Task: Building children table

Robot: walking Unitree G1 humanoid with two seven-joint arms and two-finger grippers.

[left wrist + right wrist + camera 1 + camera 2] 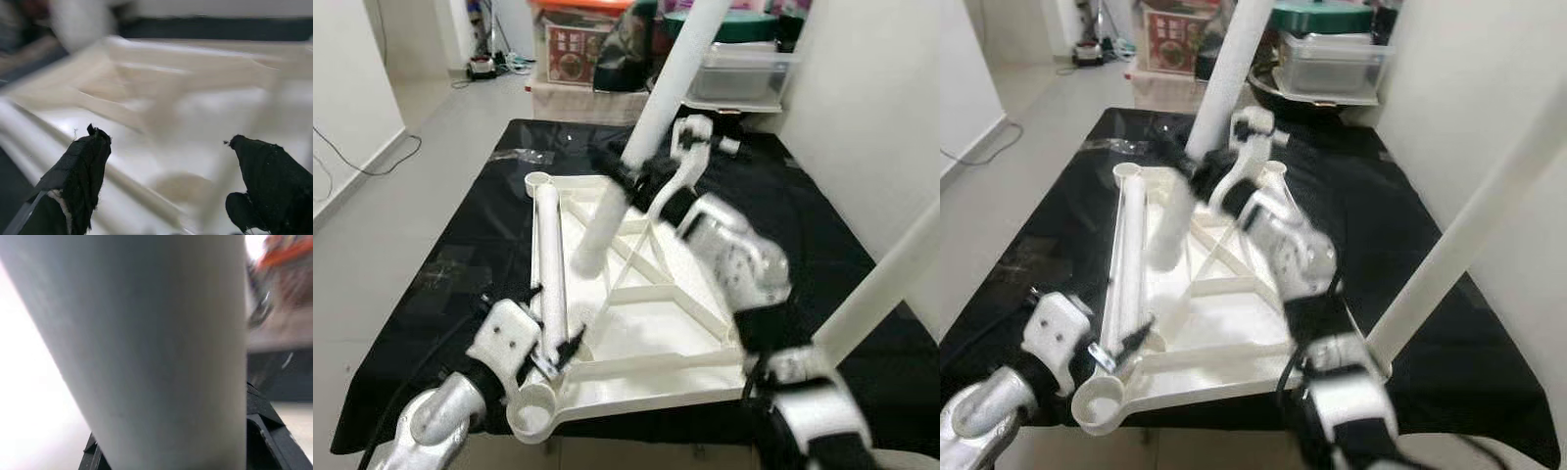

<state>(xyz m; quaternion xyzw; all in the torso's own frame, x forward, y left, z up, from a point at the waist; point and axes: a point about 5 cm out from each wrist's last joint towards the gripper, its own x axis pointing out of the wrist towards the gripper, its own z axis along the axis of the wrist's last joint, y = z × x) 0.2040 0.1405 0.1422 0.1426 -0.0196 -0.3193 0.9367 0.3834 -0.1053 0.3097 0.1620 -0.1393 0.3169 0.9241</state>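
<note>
Left pincer [166,186] gapes over blurred frame [636,294]; right pincer [631,181] clamps cropped leg [646,127].

Both head views look forward and down from above the near edge of the black-draped counter [431,294] and share the flat white plastic table frame [1224,323] — the right eye sits slightly to one side. The left wrist view hovers close above that frame, blurred. The right wrist view presses against a white cylindrical table leg [146,352].
</note>
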